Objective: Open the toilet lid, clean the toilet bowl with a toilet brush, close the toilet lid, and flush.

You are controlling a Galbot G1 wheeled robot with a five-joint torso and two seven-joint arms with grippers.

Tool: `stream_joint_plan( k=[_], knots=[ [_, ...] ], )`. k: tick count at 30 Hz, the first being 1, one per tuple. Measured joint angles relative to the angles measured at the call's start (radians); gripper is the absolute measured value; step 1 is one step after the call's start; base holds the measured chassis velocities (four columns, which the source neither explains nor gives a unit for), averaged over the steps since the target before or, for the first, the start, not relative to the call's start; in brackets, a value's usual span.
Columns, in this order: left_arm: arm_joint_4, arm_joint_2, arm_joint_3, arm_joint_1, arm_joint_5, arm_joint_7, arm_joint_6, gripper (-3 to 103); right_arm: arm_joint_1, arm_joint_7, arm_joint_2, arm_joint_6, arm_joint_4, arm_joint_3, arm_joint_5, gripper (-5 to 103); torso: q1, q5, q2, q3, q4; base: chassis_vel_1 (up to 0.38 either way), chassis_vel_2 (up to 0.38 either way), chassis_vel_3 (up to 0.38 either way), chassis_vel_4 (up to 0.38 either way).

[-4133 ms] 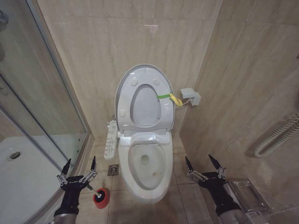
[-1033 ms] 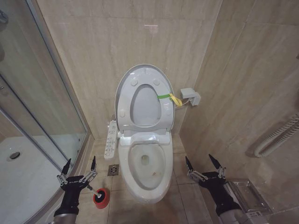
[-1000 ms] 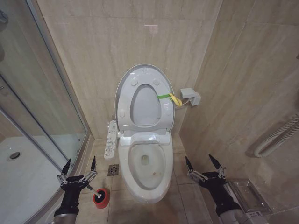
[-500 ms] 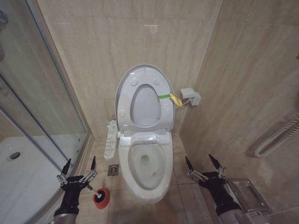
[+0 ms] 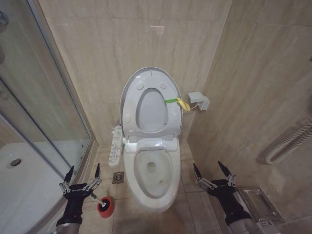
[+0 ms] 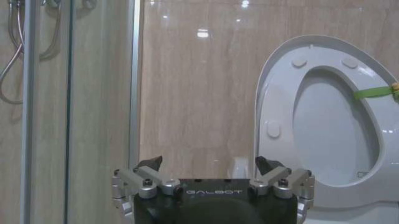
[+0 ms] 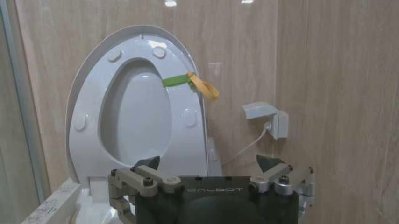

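Note:
The toilet lid [image 5: 151,109] stands raised against the back wall with the ring seat up against it, and a yellow-green strap [image 5: 175,101] is tied at its right side. Below it the toilet bowl [image 5: 151,170] lies uncovered. The toilet brush [image 5: 100,199] leans in its red cup holder [image 5: 105,206] on the floor left of the bowl. My left gripper [image 5: 83,168] hangs open just above and left of the brush. On the other side of the bowl my right gripper [image 5: 206,165] is open and holds nothing. The wrist views show the left gripper [image 6: 209,162] and right gripper [image 7: 209,162] open, facing the lid [image 6: 330,126] [image 7: 134,116].
A glass shower door [image 5: 44,97] and white shower tray [image 5: 19,180] close off the left. A button panel [image 5: 116,146] sits left of the seat, with a floor drain [image 5: 118,178] below it. At right are a wall box [image 5: 199,101], a white hose [image 5: 287,141] and a clear plastic box [image 5: 254,202].

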Motion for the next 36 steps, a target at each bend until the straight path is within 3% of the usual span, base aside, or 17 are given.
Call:
stream_joint_plan(
  k=[36],
  knots=[
    [0.0,0.0,0.0,0.0,0.0,0.0,0.0,100,0.0,0.0,0.0,0.0,0.0,0.0,0.0,100,0.0,0.0,0.0,0.0,0.0,0.0,0.0,0.0,0.0]
  ],
)
